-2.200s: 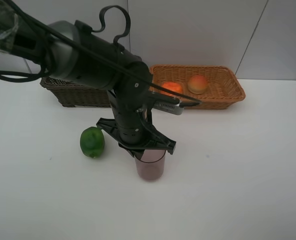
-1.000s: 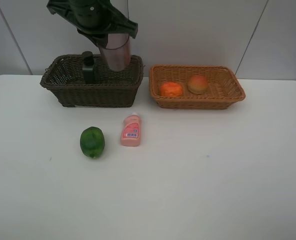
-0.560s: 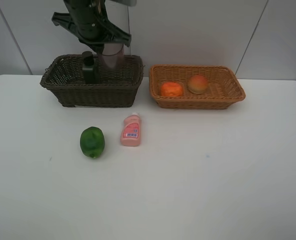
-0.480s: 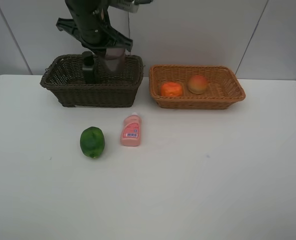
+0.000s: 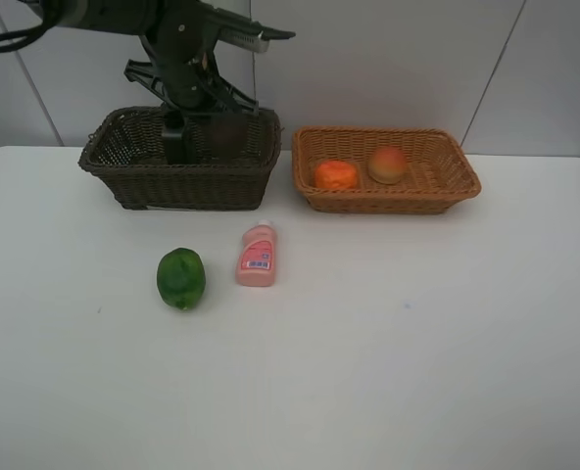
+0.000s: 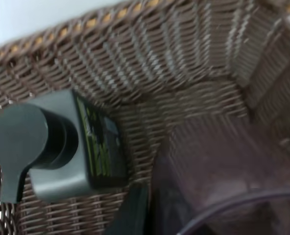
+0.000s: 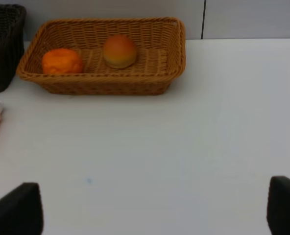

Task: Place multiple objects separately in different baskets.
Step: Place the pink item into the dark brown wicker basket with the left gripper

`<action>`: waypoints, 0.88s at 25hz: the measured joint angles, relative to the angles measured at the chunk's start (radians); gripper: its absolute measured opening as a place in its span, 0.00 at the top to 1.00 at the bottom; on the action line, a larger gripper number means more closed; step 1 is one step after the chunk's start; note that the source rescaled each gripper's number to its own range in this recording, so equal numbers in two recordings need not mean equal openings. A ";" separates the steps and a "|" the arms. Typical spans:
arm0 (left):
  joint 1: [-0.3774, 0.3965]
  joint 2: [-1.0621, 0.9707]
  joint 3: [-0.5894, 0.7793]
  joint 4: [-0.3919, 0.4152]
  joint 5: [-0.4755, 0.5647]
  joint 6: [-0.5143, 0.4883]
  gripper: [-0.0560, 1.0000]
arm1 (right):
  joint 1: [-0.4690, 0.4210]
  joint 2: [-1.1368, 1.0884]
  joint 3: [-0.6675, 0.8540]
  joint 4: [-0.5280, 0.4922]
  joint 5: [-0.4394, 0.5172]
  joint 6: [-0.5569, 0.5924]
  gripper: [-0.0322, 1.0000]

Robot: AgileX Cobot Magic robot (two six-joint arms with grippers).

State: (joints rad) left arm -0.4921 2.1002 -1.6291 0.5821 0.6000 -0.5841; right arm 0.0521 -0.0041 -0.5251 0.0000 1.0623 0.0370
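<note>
Cup held inside the dark brown basket [image 5: 172, 188]
The left gripper [image 5: 212, 116] is clamped on the translucent purplish cup [image 6: 223, 166], just beside the dark green pump bottle [image 6: 61, 142]. I cannot tell whether the cup touches the basket floor. The right gripper [image 7: 150, 210] stands wide apart, holding nothing.

Back row and front row on the white tabletop [image 5: 417, 343]
At the back left stands the deep dark brown wicker basket [image 5: 138, 176], with the shallow orange-tan wicker basket [image 5: 437, 191] just to its right, the two apart. Inside the deep one, the dark green pump bottle [image 5: 174, 137] stands left of the translucent purplish plastic cup [image 5: 226, 137], close beside it. In the shallow one, the orange tangerine [image 5: 336, 175] lies left of the red-yellow peach [image 5: 388, 164]. In front of the deep basket, the round green fruit [image 5: 180, 278] lies left of the small pink bottle [image 5: 257, 257].
</note>
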 joint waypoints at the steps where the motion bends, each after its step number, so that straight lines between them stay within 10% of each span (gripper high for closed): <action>1: 0.003 0.011 0.000 0.013 0.000 0.000 0.95 | 0.000 0.000 0.000 0.000 0.000 0.000 0.03; 9: 0.009 0.031 0.000 0.029 -0.033 0.000 0.90 | 0.000 0.000 0.000 0.000 0.000 0.000 0.03; 16: 0.009 0.031 0.000 0.017 -0.045 0.000 0.19 | 0.000 0.000 0.000 0.000 0.000 0.000 0.03; 22: 0.009 0.031 0.000 0.006 -0.040 -0.001 0.03 | 0.000 0.000 0.000 0.000 0.000 0.000 0.03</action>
State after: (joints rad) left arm -0.4826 2.1309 -1.6291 0.5885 0.5597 -0.5850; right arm 0.0521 -0.0041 -0.5251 0.0000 1.0623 0.0370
